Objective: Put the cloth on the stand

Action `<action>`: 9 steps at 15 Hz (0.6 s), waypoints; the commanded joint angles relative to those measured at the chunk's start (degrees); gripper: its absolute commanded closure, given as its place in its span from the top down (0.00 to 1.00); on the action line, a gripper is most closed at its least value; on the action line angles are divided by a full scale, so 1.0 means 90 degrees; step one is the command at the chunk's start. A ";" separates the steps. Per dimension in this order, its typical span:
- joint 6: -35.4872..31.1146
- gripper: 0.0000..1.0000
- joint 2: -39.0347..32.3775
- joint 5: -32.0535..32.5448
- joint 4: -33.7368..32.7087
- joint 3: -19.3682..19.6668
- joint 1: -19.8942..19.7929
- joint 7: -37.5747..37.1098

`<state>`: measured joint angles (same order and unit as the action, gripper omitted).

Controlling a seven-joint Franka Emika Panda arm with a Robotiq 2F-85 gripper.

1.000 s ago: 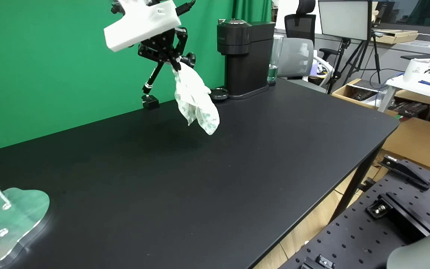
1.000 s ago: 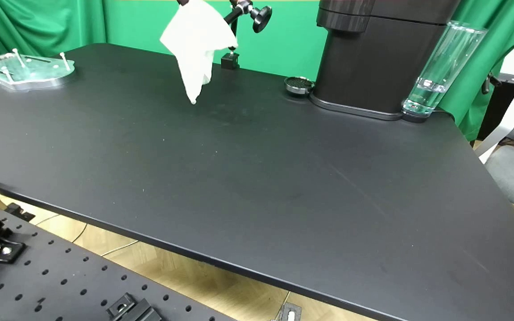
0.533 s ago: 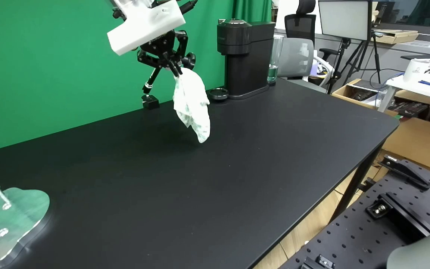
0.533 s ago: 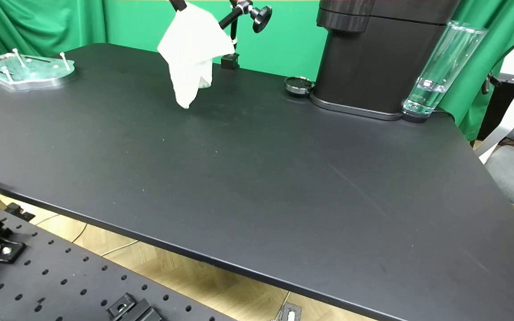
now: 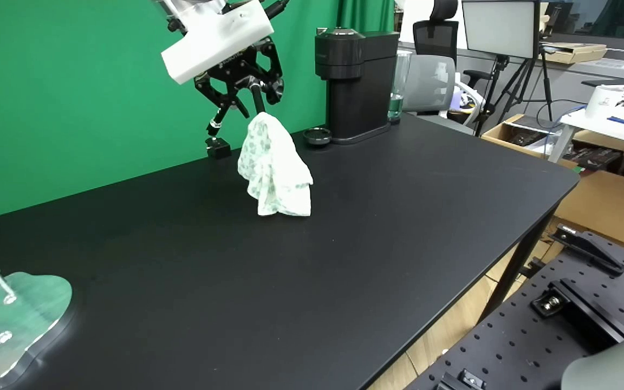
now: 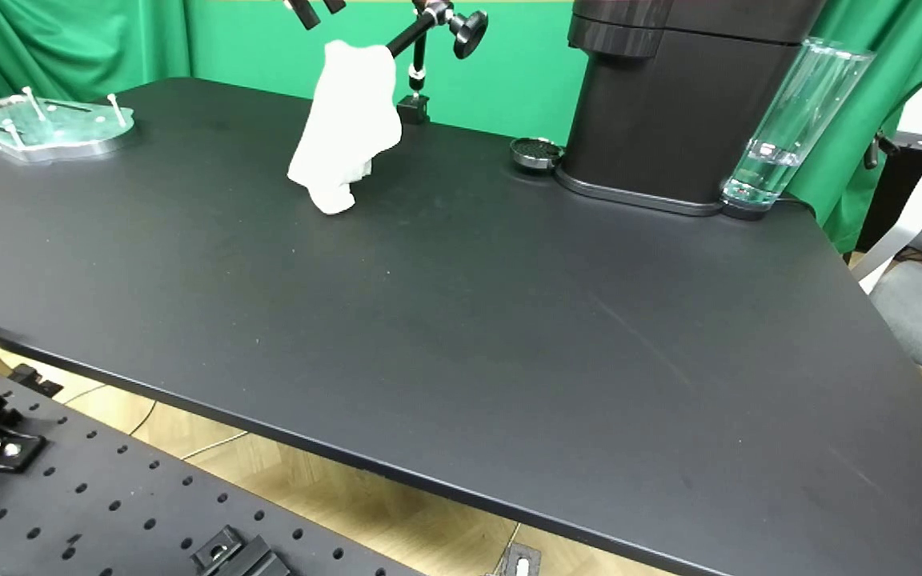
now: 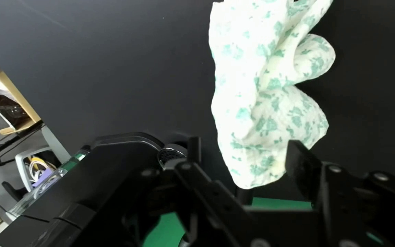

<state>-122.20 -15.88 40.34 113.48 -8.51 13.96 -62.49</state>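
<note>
A white cloth with a green leaf print hangs draped over the end of the black stand's slanting arm. In an exterior view the cloth covers the arm's tip; whether its lower edge touches the table cannot be told. The stand's base is by the green backdrop. My gripper is just above the cloth, its fingers spread to either side of the stand's arm. In the wrist view the gripper stands open, with gaps between both fingertips and the arm, and the cloth lies beyond them.
A black coffee machine with a clear water tank is at the back of the black table. A small round metal dish sits beside it. A clear plate with pegs rests at another edge. The green backdrop is close behind.
The gripper came down slightly with the cloth, then its fingers opened and let go. The cloth has dropped a little and now hangs from the stand's arm.
</note>
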 commanded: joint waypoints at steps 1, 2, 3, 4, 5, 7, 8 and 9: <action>0.0362 0.97 0.0215 -0.0046 0.0117 0.0004 0.0196 0.0248; 0.0464 0.99 0.0274 -0.0204 0.0191 -0.0059 0.0194 0.0555; 0.0452 1.00 0.0368 -0.0501 0.0311 -0.0157 0.0142 0.1081; 0.0444 1.00 0.0450 -0.0740 0.0409 -0.0214 0.0126 0.1496; 0.0351 1.00 0.0568 -0.0994 0.0547 -0.0260 0.0103 0.1924; 0.0265 1.00 0.0779 -0.1262 0.0783 -0.0270 0.0135 0.2507; 0.0351 1.00 0.0902 -0.1300 0.0913 -0.0261 0.0171 0.2641; 0.0226 1.00 0.1055 -0.1256 0.1113 -0.0257 0.0175 0.2767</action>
<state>-119.23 -11.52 30.12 118.20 -10.94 15.38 -41.89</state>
